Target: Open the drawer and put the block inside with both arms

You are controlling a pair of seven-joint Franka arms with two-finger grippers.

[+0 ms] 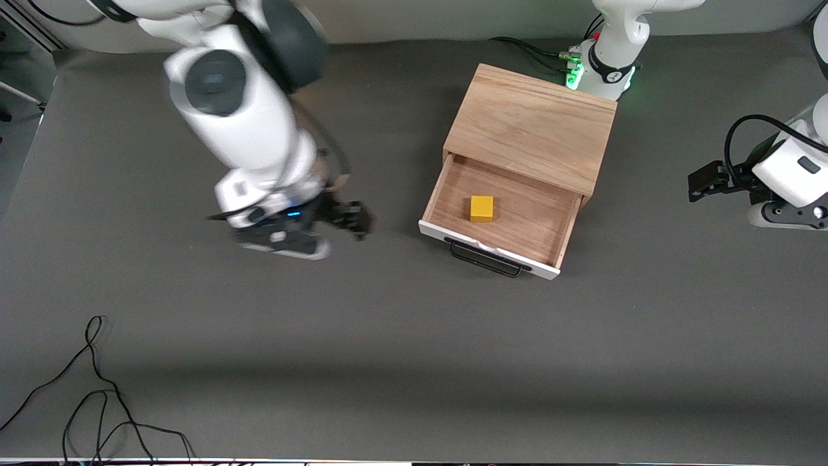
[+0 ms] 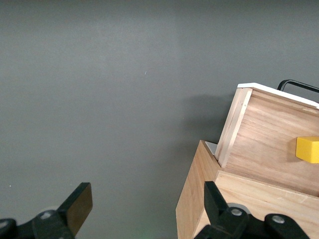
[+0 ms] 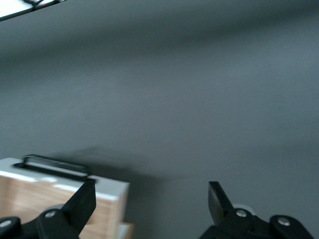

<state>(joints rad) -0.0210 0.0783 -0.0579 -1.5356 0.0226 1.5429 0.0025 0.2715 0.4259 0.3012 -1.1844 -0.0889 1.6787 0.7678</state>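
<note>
The drawer (image 1: 501,213) stands pulled out of the light wooden cabinet (image 1: 530,120), its white front and black handle (image 1: 485,259) facing the front camera. The yellow block (image 1: 481,208) lies inside on the drawer's wood floor. My right gripper (image 1: 357,219) hangs open and empty over the mat, beside the drawer toward the right arm's end. My left gripper (image 1: 700,183) is open and empty, off toward the left arm's end. The left wrist view shows the left gripper (image 2: 147,201), the cabinet (image 2: 197,199) and the block (image 2: 308,149). The right wrist view shows the right gripper (image 3: 149,201) and the drawer front (image 3: 70,184).
Loose black cables (image 1: 97,388) lie on the grey mat near the front camera at the right arm's end. The left arm's green-lit base (image 1: 576,71) stands just past the cabinet's back corner. Bare mat surrounds the cabinet.
</note>
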